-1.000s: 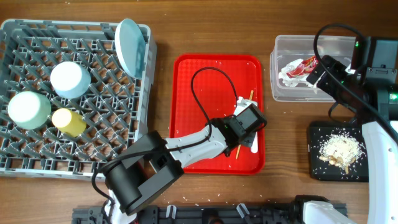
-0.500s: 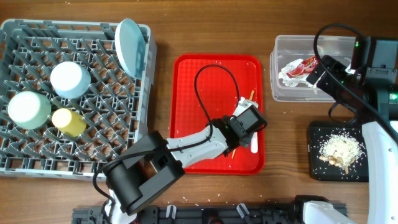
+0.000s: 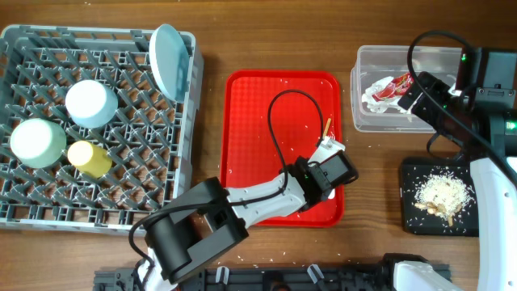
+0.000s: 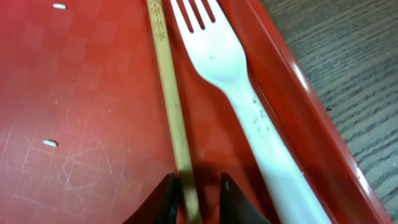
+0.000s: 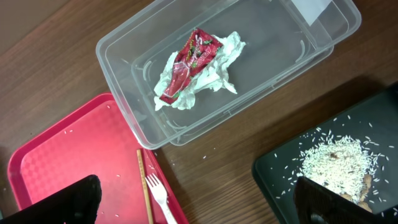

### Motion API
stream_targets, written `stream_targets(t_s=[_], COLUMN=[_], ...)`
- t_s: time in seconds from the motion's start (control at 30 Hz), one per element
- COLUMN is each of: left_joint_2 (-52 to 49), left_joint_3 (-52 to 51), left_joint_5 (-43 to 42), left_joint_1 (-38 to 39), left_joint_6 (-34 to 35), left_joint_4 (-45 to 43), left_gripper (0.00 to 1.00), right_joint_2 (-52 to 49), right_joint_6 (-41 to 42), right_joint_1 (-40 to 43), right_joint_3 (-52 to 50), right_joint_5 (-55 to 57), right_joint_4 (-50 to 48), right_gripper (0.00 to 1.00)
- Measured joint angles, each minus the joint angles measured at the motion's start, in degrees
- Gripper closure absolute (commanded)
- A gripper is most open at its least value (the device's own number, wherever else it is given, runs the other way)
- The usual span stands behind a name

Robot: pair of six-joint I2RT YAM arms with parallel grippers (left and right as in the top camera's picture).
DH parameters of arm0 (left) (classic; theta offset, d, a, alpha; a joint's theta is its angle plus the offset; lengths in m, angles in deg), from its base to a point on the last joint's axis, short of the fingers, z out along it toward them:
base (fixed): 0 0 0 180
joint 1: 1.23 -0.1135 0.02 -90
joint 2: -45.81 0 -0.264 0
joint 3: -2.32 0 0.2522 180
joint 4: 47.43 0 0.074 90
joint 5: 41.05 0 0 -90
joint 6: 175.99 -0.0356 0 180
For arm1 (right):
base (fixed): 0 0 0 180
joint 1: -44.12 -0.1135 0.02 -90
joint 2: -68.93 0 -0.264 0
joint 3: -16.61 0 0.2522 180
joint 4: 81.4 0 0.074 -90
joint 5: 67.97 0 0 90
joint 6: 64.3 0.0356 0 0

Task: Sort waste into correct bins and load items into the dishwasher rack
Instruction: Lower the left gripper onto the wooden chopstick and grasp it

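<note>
My left gripper (image 3: pixel 334 171) is low over the red serving tray's right side. In the left wrist view its jaws (image 4: pixel 198 198) stand narrowly open astride the thin wooden stick (image 4: pixel 169 87), with a gap on the right side. The white fork (image 4: pixel 235 74) lies just right of the stick. My right gripper (image 5: pixel 205 202) is wide open and empty, high above the clear tub (image 5: pixel 124 99), which holds the red wrapper (image 5: pixel 189 62) on the white napkin (image 5: pixel 221 78). Rice (image 5: pixel 333 165) lies on the black tray (image 5: pixel 280 180).
The grey rack (image 3: pixel 24 202) at the left holds the light-blue plate (image 3: pixel 167 61) on edge, the light-blue bowl (image 3: pixel 90 103), the pale-green dish (image 3: pixel 37 142) and the yellow cup (image 3: pixel 89 158). Stray rice grains dot the red serving tray (image 3: pixel 258 121).
My left gripper has barely moved along the stick. The right arm has not moved.
</note>
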Motion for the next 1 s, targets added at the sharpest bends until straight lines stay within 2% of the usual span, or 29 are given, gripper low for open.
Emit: stream_targets(t_s=[0.03,0.07,0.63,1.0], left_joint_2=[-0.2,-0.2,1.1,8.7], left_joint_3=[0.1,0.2,0.2,-1.3], left_joint_5=[0.2,0.3,1.6,-1.0], left_joint_1=[0.0,0.0,0.0,0.0], left_joint_6=[-0.2,-0.3,0.9,1.2], left_joint_4=[-0.1,-0.2,4.7,8.0], left_gripper=[0.93,0.96,0.96,0.96], right_joint_2=[0.0,0.0,0.0,0.0], right_joint_6=[0.0,0.0,0.0,0.0], right_joint_1=[0.0,0.0,0.0,0.0], right_joint_3=[0.0,0.0,0.0,0.0], right_joint_5=[0.0,0.0,0.0,0.0], right_joint_4=[0.0,0.0,0.0,0.0], right_gripper=[0.00,0.00,0.00,0.00])
